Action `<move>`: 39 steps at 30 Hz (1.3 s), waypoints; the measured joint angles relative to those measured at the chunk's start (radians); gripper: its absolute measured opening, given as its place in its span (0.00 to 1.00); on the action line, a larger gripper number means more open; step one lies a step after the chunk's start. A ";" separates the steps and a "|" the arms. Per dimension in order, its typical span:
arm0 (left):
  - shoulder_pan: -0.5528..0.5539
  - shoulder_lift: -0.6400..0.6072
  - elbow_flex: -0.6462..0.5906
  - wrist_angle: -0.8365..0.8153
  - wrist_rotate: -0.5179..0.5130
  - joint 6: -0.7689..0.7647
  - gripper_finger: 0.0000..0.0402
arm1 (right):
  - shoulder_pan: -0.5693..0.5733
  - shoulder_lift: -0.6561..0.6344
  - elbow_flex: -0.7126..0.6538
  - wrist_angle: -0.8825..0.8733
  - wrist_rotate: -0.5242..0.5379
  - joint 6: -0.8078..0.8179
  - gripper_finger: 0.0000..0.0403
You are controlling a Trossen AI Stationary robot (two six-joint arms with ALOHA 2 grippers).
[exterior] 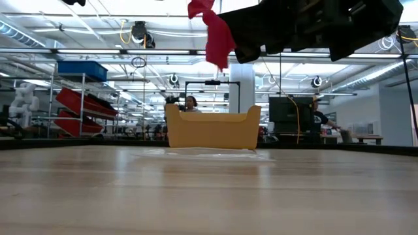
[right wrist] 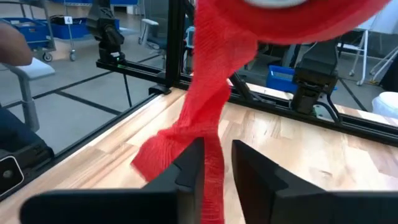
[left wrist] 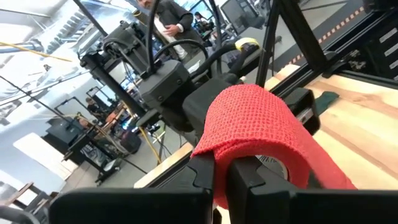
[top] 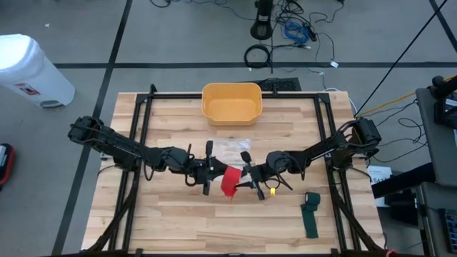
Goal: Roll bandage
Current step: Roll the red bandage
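Observation:
A red bandage (top: 228, 180), partly rolled, is held in the air over the middle of the table between my two grippers. Its roll (left wrist: 261, 127) is at my left gripper (top: 211, 178), which is shut on it. Its loose tail (right wrist: 208, 118) hangs from the roll and passes between the fingers of my right gripper (top: 248, 178), which is not yet shut on it. In the low view the bandage (exterior: 214, 32) hangs well above the table top. My left gripper pinches the red roll between its two fingers (left wrist: 205, 177), at the roll's near end (left wrist: 227, 155), coming level from the table's left. The roll is lifted clear of the table. My right gripper has the loose tail (right wrist: 214, 162) between its two parted fingers (right wrist: 189, 168), coming level from the table's right. The tail runs slack from the roll above, and its free end (right wrist: 155, 158) hangs below the fingers.
A yellow bin (top: 231, 102) stands at the far middle of the table, with a clear plastic wrapper (top: 232, 148) lying in front of it. A green bandage (top: 311, 213) lies on the table at the near right. Black frame rails run along both sides.

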 joint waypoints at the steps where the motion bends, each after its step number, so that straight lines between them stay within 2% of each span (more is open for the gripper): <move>1: 0.000 0.000 0.000 0.001 -0.001 0.000 0.03 | -0.001 0.000 0.000 -0.001 0.000 -0.004 0.15; 8: 0.008 0.000 0.000 0.001 -0.008 0.000 0.03 | -0.003 0.001 0.004 -0.012 -0.001 -0.015 0.14; 12: 0.018 0.000 0.000 0.015 -0.044 0.000 0.03 | -0.003 0.015 0.015 -0.067 0.001 0.015 0.03; 22: 0.003 -0.013 -0.001 0.036 -0.215 0.000 0.03 | 0.038 0.023 0.017 -0.285 0.266 0.164 0.00; 25: 0.003 -0.015 -0.001 0.033 -0.231 0.000 0.03 | 0.057 0.023 0.017 -0.334 0.331 0.202 0.00; 28: 0.003 -0.016 -0.001 0.024 -0.216 0.001 0.03 | 0.087 0.022 0.016 -0.335 0.424 0.187 0.00; 33: 0.002 -0.016 -0.001 -0.027 -0.107 0.005 0.03 | 0.114 -0.043 0.016 -0.347 0.438 0.137 0.01; 39: 0.003 -0.016 -0.001 -0.042 0.003 0.006 0.03 | 0.118 -0.086 0.017 -0.324 0.432 0.058 0.16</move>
